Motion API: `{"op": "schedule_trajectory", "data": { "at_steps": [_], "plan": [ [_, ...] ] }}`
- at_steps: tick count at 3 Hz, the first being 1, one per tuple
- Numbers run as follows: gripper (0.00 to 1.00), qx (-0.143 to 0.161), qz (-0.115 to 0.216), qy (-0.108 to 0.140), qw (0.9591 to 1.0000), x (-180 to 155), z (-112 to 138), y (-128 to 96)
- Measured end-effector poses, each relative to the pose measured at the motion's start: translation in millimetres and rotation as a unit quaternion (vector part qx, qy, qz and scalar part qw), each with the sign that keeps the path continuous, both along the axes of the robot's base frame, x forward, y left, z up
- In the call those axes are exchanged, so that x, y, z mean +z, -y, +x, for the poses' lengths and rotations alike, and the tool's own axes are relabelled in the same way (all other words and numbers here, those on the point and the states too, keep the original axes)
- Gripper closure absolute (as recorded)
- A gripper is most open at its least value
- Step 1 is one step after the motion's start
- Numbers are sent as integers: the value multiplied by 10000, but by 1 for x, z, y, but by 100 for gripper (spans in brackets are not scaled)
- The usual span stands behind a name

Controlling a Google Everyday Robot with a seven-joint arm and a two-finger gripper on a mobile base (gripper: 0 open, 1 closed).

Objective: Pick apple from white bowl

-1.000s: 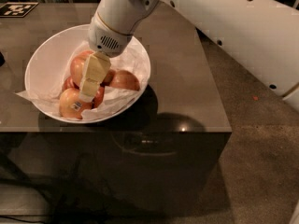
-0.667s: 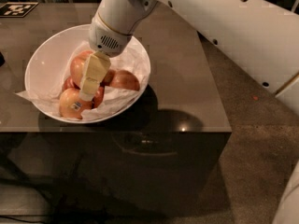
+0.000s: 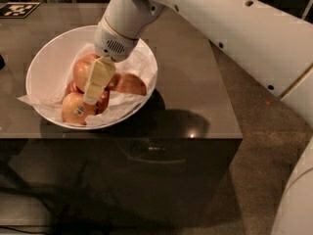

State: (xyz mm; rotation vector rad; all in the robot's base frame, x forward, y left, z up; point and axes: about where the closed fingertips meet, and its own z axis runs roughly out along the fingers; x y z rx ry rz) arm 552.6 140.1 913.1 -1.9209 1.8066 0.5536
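The claw (image 3: 94, 94) is set against the apple (image 3: 82, 70) in the bowl (image 3: 36, 77); its grip cannot be told; nothing is lifted

Dark glossy table (image 3: 195, 77), black-white tag (image 3: 18, 9) at corner; brown floor (image 3: 264, 155); dim light.

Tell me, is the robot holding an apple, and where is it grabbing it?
Cannot tell. The gripper is down in the white bowl, right by the apple, but any hold is hidden.
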Motion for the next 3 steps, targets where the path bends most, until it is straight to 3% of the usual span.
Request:
{"op": "schedule_trajectory", "data": {
  "at_steps": [3],
  "plan": [
    [89,1,0,0,10000,0,0,0]
  ]
}}
